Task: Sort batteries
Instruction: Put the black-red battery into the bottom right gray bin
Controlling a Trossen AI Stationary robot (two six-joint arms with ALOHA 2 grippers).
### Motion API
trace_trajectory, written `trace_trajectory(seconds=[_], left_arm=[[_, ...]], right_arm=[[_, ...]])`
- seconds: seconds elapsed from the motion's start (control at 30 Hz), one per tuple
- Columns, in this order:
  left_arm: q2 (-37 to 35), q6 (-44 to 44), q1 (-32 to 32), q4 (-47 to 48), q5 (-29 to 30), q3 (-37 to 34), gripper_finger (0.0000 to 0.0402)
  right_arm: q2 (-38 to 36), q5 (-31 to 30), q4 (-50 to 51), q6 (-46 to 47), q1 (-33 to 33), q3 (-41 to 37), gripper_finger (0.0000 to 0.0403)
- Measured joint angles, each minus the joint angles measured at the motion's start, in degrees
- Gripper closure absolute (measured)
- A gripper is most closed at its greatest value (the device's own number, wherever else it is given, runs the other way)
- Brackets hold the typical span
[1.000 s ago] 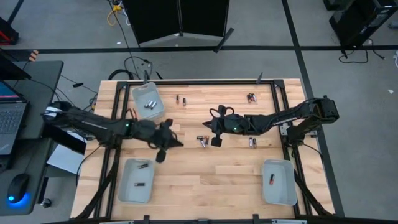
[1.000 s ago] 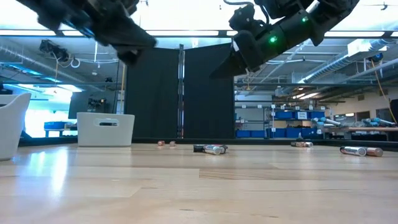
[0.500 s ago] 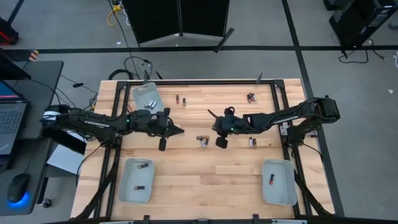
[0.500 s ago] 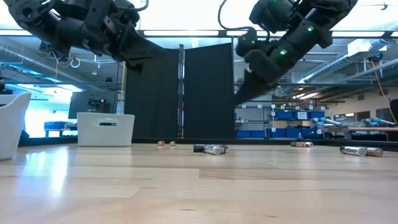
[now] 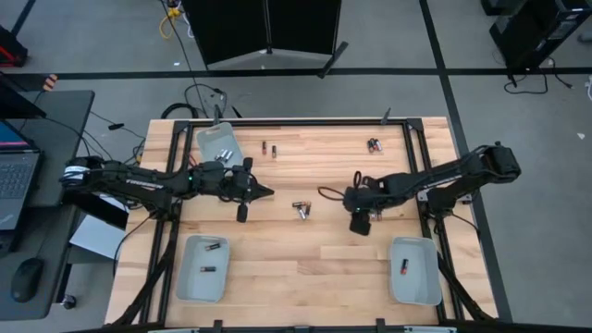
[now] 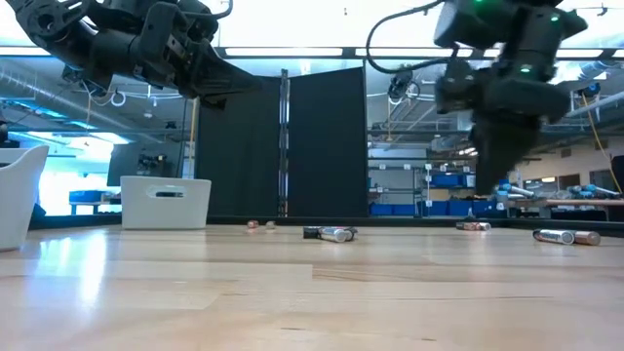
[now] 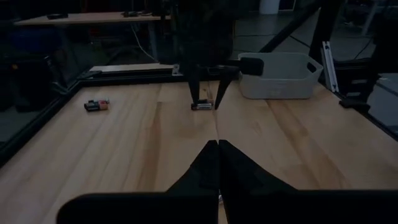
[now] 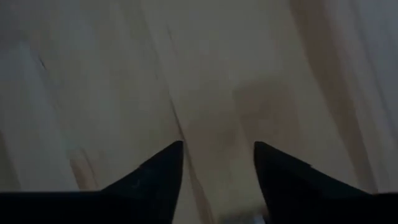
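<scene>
**Both arms over the table, batteries scattered**

Where the table (image 5: 296,259) fills most of the high view, we see two dark arms reaching in over it from either side. The left arm (image 5: 139,181) lies across the far-left part, its gripper (image 5: 268,193) near the middle with the fingers (image 7: 214,163) pressed closed on nothing. The right arm (image 5: 453,174) comes in from the right edge; its gripper (image 5: 359,225) points down at bare wood, fingers (image 8: 163,167) parted and empty.

We count three pale trays: one at the far left (image 5: 220,148), one at the near left (image 5: 203,268), one at the near right (image 5: 414,271). The two left ones hold a couple of batteries each, the near-right one just one.

Loose batteries lie on the wood. Three sit between the two grippers, near the middle. Three more lie by the far right edge, and two (image 5: 268,148) lie just beside the far-left tray. Two cells lie just beside the right gripper.
</scene>
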State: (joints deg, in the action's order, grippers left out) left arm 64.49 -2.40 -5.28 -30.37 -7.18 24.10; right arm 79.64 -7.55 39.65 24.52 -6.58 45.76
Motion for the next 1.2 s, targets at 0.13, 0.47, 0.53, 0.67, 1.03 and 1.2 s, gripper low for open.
trace_trajectory(seconds=[0.13, 0.47, 0.53, 0.67, 1.03, 1.2], left_arm=[[0.0, 0.0, 0.0, 0.0, 0.0, 0.0, 0.0394], [0.0, 0.4, 0.0, 0.0, 0.0, 0.0, 0.0394], [0.0, 0.4, 0.0, 0.0, 0.0, 0.0, 0.0394], [0.0, 1.1, 0.0, 0.0, 0.0, 0.0, 0.0394], [0.0, 1.2, 0.0, 0.0, 0.1, 0.0, 0.0394], [0.0, 1.4, 0.0, 0.1, 0.1, 0.0, 0.0394]], right_arm=[[-0.1, 0.2, 7.4, 1.3, -2.1, 0.0, 0.0152], [-0.1, 0.4, 9.6, 2.0, -1.3, 0.0, 0.0074], [-0.1, 0.4, 3.6, -0.9, -0.1, 0.0, 0.0071], [-0.1, 2.6, -7.5, -6.0, 2.8, 0.0, 0.0078], [-0.1, -5.3, -0.6, -3.1, 24.8, 4.5, 0.009], [-0.1, -5.2, -2.2, -3.6, 38.3, 4.9, 0.0106]])
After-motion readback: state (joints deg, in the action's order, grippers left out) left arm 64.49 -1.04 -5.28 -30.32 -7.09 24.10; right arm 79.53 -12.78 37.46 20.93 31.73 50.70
